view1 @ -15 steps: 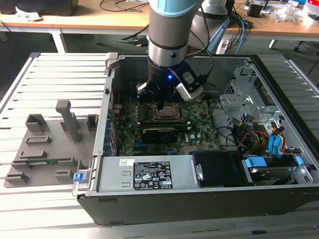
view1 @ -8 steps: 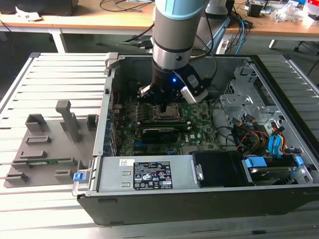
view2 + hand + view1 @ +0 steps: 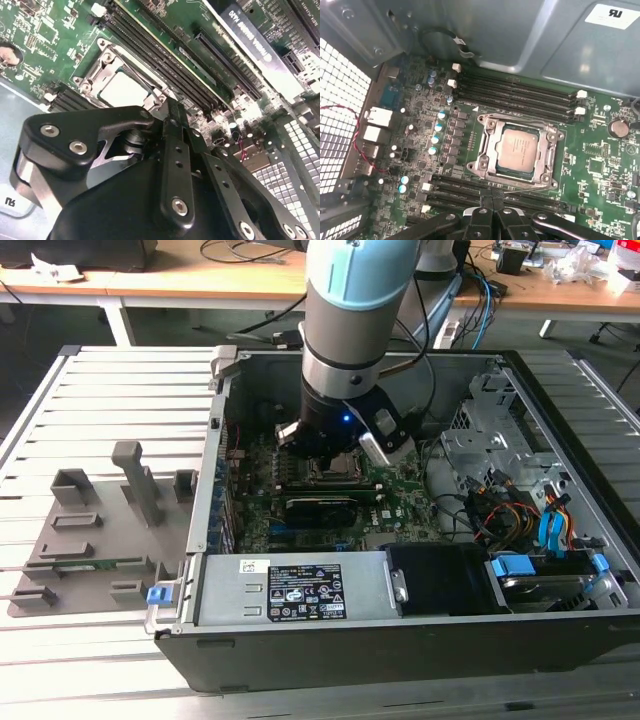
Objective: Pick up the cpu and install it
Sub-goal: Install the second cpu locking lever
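The cpu (image 3: 519,148), a small square chip with a pale silver top, lies flat inside the metal-framed socket (image 3: 487,145) on the green motherboard (image 3: 600,160). The second wrist view shows the cpu (image 3: 125,87) in the same seat. My gripper (image 3: 491,192) hangs just above the board at the socket's edge, beside the cpu. Its black fingers (image 3: 172,125) are pressed together with nothing between them. In the exterior view the arm reaches down into the open computer case, and my gripper (image 3: 326,454) sits over the socket (image 3: 332,474).
Black memory slots (image 3: 520,92) run along both sides of the socket. A power supply (image 3: 295,590) lines the case's near wall. A drive cage (image 3: 490,430) and cables (image 3: 520,515) fill the exterior view's right. Grey holder blocks (image 3: 100,530) lie on the exterior view's left.
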Motion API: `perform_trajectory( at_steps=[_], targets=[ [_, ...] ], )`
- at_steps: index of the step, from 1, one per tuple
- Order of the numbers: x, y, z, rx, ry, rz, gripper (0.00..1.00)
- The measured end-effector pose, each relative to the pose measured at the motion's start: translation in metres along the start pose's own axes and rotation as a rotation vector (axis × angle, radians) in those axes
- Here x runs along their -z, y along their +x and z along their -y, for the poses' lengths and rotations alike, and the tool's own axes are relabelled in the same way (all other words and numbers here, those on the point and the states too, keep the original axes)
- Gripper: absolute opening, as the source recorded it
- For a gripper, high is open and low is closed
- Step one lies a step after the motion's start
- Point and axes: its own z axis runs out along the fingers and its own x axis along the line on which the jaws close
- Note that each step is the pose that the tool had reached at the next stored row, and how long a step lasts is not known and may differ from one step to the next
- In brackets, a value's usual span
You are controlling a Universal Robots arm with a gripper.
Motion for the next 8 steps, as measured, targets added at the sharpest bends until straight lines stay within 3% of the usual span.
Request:
perform_trajectory(
  at_steps=[4, 8],
  targets=[
    [-0.0117, 0.0009, 0.0024, 0.0, 0.0, -0.0007, 0.11],
    [-0.0218, 0.0073, 0.003, 0.0, -0.0001, -0.0007, 0.11]
  ],
)
